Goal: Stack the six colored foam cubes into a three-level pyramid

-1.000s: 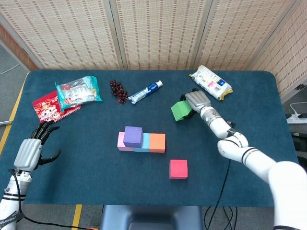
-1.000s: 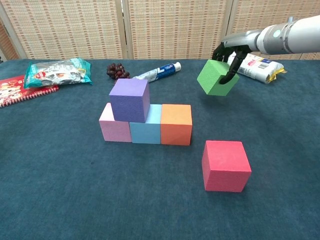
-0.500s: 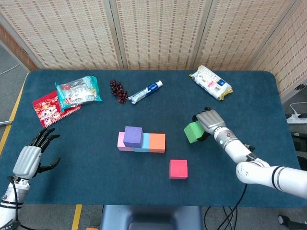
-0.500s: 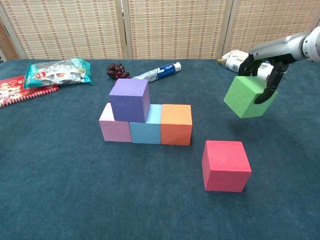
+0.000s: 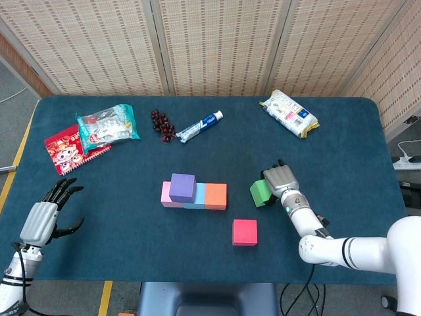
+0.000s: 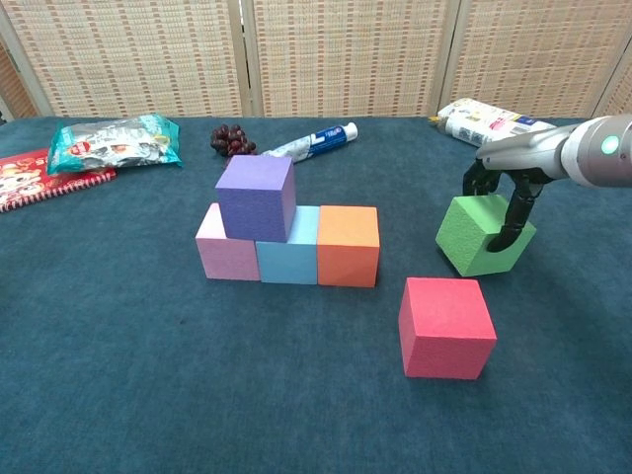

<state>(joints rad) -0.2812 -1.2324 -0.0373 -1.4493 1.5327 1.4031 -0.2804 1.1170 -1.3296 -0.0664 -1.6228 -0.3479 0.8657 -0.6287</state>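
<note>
- Moved since a second ago: the right hand [image 6: 502,202] has carried the green cube [image 6: 482,235] from the far side of the desk [image 5: 99,197], near the snack packet [image 5: 289,113], down and toward the robot.
- It grasps the cube from above — tilted, low over the desk; whether it touches the cloth, I cannot tell.
- Green now sits right of the stack, behind the red cube [image 6: 445,327].
- Stack: pink [image 6: 225,254], blue [image 6: 290,257] and orange [image 6: 349,245] cubes in a row, purple [image 6: 257,197] on top.
- Left hand [image 5: 46,217] — fingers spread, grasping nothing.
- Judgement: green likely goes down on the desk, behind red.
</note>
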